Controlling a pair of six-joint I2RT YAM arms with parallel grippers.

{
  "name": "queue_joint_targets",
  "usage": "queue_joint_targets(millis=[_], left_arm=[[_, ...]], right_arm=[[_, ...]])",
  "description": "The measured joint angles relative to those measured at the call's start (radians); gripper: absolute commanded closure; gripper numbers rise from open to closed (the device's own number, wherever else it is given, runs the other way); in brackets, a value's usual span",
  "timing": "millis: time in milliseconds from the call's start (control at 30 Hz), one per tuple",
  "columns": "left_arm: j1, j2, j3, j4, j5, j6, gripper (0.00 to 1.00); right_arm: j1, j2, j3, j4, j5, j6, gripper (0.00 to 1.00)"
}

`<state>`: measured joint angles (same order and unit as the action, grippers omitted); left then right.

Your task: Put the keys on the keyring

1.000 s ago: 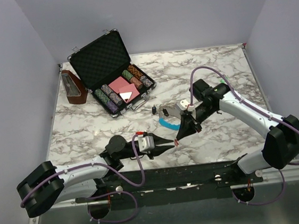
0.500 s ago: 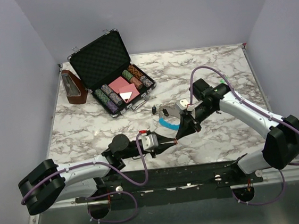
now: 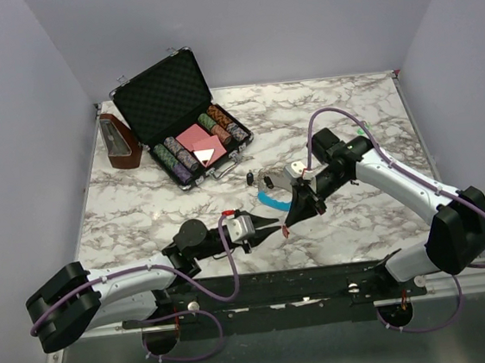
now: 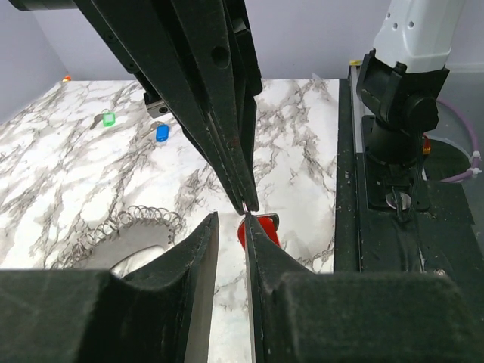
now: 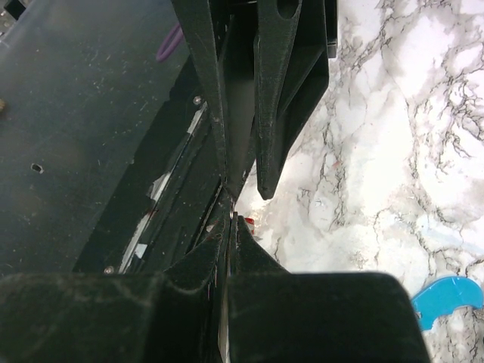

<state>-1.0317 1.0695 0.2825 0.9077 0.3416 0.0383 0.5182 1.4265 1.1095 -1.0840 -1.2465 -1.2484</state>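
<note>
The red key (image 4: pixel 261 231) hangs at the tips of my right gripper (image 3: pixel 288 224), which is shut on its thin metal part; a bit of red also shows in the right wrist view (image 5: pixel 248 221). My left gripper (image 4: pixel 231 215) is open with a narrow gap, and its right fingertip is just in front of the red head. The two grippers meet tip to tip near the table's front edge. The keyring (image 3: pixel 271 201) lies just behind them, its blue curved section and silver coil (image 4: pixel 140 221) on the marble. The blue key (image 4: pixel 162 133) lies farther back on the table.
An open black case (image 3: pixel 186 122) with poker chips and cards stands at the back left, with a brown wooden object (image 3: pixel 119 141) beside it. A small green key (image 4: pixel 109 118) lies near the blue one. The black base rail (image 4: pixel 393 197) runs along the front edge.
My left gripper has shifted a little back from the right gripper's tips and away from the front edge. The right arm has hardly moved.
</note>
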Motion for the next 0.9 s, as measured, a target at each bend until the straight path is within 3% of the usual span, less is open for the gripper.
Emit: queue_joint_targets(millis=[900], left_arm=[[0.000, 0.082, 0.001, 0.034, 0.026, -0.026, 0.74]], right_arm=[[0.000, 0.000, -0.015, 0.025, 0.000, 0.044, 0.93]])
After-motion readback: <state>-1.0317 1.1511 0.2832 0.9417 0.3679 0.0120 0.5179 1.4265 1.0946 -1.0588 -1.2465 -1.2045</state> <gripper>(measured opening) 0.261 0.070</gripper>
